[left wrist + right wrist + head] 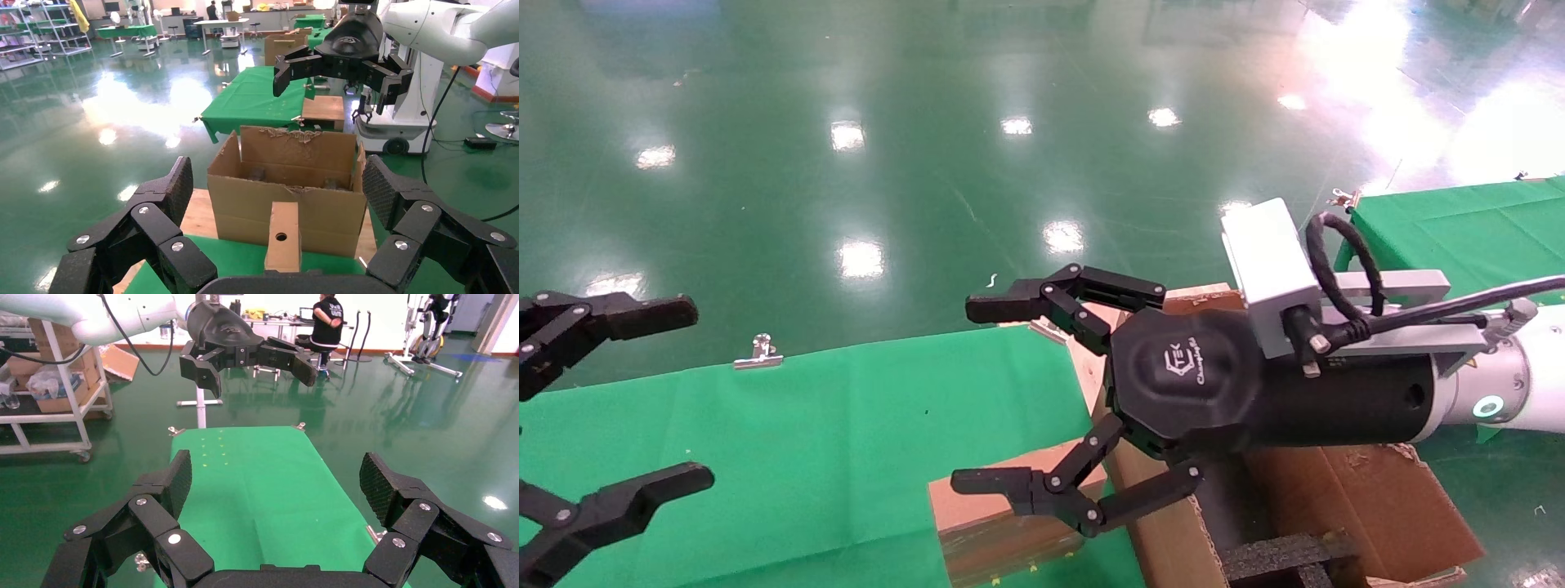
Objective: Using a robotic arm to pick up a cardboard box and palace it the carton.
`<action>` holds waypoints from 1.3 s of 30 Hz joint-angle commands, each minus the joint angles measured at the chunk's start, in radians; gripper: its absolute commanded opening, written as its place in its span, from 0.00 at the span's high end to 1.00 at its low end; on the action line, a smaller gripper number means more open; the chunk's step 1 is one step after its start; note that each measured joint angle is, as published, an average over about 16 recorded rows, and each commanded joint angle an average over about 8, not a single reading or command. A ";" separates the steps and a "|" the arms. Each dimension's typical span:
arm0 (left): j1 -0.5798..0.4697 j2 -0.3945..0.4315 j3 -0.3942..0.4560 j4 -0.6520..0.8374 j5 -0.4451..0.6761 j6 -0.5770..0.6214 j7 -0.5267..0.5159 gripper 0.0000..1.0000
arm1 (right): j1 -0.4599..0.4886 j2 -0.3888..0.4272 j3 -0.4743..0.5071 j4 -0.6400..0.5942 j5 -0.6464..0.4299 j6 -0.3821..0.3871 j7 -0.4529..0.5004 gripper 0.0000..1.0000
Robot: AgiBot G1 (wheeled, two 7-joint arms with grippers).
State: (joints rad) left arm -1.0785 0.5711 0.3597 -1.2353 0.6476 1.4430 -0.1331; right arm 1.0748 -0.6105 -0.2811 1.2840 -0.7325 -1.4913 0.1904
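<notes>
1. The right gripper (989,400) hangs above the cardboard box (985,510), fingers wide apart, holding nothing.
2. The box stands on the green table (805,441), just beside the carton (1344,506).
3. The left gripper (641,392) waits wide apart at the left.

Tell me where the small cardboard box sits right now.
In the head view the cardboard box stands on the green table, low and centre, right beside the carton, under the open right gripper.

Upright cardboard box (283,237) against carton (283,202)
</notes>
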 commanded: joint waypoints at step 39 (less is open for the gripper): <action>0.000 0.000 0.000 0.000 0.000 0.000 0.000 1.00 | 0.096 -0.037 -0.126 -0.005 -0.247 -0.003 0.066 0.00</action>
State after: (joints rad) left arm -1.0785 0.5711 0.3597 -1.2353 0.6476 1.4430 -0.1331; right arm 1.1735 -0.6552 -0.4075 1.2703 -0.9795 -1.4959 0.2550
